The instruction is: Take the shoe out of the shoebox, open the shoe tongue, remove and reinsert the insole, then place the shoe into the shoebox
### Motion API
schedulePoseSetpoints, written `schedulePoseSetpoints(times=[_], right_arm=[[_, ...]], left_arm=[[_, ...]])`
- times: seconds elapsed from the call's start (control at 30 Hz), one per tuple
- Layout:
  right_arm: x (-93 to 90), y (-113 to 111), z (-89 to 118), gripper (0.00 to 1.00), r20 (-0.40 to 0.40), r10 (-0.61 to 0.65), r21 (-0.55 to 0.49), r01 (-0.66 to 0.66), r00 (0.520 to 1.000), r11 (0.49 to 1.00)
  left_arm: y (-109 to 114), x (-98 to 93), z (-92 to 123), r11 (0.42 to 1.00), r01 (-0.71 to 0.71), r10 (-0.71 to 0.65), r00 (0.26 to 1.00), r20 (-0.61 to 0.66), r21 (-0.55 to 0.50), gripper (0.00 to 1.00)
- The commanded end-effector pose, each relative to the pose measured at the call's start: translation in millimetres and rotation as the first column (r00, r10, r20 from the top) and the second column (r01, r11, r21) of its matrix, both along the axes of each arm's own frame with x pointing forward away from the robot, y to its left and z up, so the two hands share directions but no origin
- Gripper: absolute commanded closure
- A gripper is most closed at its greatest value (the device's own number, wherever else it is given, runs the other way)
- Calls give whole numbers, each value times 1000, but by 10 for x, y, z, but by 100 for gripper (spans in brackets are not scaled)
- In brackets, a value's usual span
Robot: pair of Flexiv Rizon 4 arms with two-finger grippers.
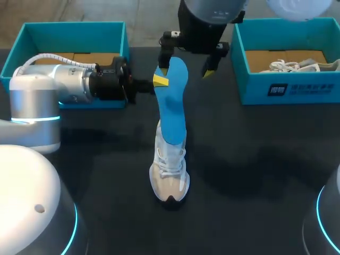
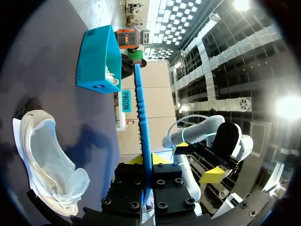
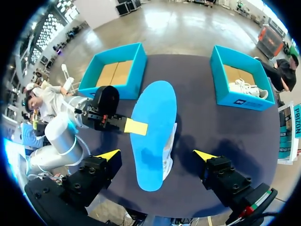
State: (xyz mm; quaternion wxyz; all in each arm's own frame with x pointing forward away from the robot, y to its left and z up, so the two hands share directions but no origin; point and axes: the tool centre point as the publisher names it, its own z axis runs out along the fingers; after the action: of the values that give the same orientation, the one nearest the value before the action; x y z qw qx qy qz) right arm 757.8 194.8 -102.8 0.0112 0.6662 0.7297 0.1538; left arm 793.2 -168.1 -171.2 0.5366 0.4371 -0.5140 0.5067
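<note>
Nearest: shoe [image 1: 170,175] on counter [image 1: 255,170], toe-first. Above it, blue insole [image 1: 172,106] pinched by left hand [image 1: 160,81]; right hand [image 1: 187,66] spread wide, empty. Risk: floppy insole buckles at shoe mouth, tips unsupported shoe.

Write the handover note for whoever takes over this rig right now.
Left gripper: shut on the blue insole, held over the shoe.
Right gripper: open, holding nothing, above the insole.
Shoe: on the table between the boxes.
Left box holds no shoe; right box holds another shoe.
Done: shoe out, insole removed.
Left: reinsert the insole, then box the shoe.
</note>
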Motion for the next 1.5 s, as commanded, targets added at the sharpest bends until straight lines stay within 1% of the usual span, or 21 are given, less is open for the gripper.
schedulePoseSetpoints(times=[0.03,0.93,0.97,1.07,1.13,1.23,1.5], right_arm=[[4,-31,-23,0,-2,10,39,-10,1000,999],[4,-31,-23,0,-2,10,39,-10,1000,999],[7,-33,-8,0,5,30,69,-30,1000,997],[8,-32,37,0,0,63,206,-62,998,977],[10,-35,48,0,7,74,260,-74,997,963],[11,-50,35,0,-9,109,317,-100,994,943],[40,-163,14,0,-12,117,414,-102,993,904]], left_arm=[[3,-3,2,1000,0,0,1000,0,2,100],[3,-3,2,1000,0,0,1000,0,2,100],[3,-3,2,1000,0,0,1000,0,2,100],[3,-3,2,1000,0,0,1000,0,2,100],[3,-3,2,1000,0,0,1000,0,2,100],[3,-3,2,1000,0,0,1000,0,2,100],[3,-3,2,1000,0,0,1000,0,2,100]])
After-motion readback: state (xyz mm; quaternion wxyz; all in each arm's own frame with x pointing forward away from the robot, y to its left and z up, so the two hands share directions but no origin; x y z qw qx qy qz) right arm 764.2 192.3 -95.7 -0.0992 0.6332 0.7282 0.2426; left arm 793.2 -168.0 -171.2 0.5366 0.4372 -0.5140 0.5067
